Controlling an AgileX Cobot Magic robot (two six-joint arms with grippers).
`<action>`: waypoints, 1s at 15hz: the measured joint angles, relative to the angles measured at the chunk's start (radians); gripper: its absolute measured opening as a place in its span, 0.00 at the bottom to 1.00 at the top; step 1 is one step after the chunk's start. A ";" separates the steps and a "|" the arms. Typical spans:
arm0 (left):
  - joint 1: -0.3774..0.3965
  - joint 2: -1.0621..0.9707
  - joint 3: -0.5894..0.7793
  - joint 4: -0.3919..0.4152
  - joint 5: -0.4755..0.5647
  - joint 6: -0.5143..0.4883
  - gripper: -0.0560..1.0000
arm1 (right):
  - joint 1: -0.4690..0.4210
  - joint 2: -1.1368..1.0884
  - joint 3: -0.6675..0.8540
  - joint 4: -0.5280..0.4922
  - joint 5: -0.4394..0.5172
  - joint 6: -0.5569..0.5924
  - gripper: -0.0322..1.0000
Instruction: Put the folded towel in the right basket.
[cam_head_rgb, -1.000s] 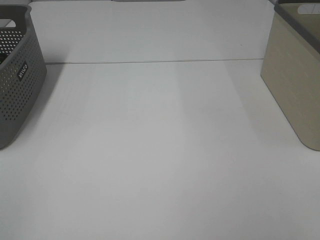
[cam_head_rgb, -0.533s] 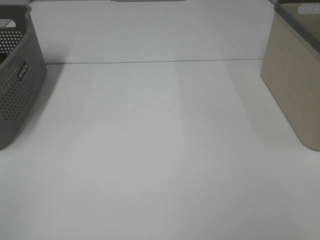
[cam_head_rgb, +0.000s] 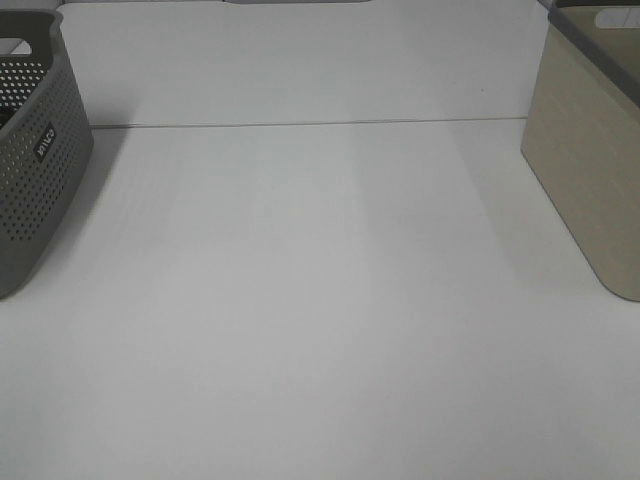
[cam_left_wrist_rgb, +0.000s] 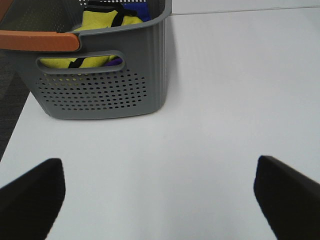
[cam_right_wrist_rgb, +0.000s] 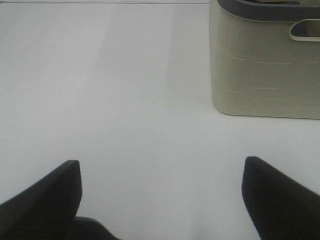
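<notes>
We see the left tool (cam_left_wrist_rgb: 159, 197) spread wide above the white counter (cam_head_rgb: 320, 300), just short of the grey perforated basket (cam_left_wrist_rgb: 100, 90), where yellow cloth (cam_left_wrist_rgb: 102, 22) lies bunched. The right tool (cam_right_wrist_rgb: 161, 192), likewise spread and empty, faces the beige basket (cam_right_wrist_rgb: 265, 65).

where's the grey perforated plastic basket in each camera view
Exterior high: grey perforated plastic basket sits at the left edge, cut off by the frame.
Left wrist: it fills the upper left, yellow cloth inside.
Right wrist: not in view; only the beige basket shows.
Shared landmark: the white table.
</notes>
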 joint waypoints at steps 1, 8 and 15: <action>0.000 0.000 0.000 0.000 0.000 0.000 0.98 | 0.000 -0.004 0.001 0.000 0.000 0.000 0.83; 0.000 0.000 0.000 0.000 0.000 0.000 0.98 | 0.000 -0.005 0.001 0.000 0.000 0.000 0.83; 0.000 0.000 0.000 0.000 0.000 0.000 0.98 | 0.000 -0.005 0.002 0.000 0.000 0.000 0.83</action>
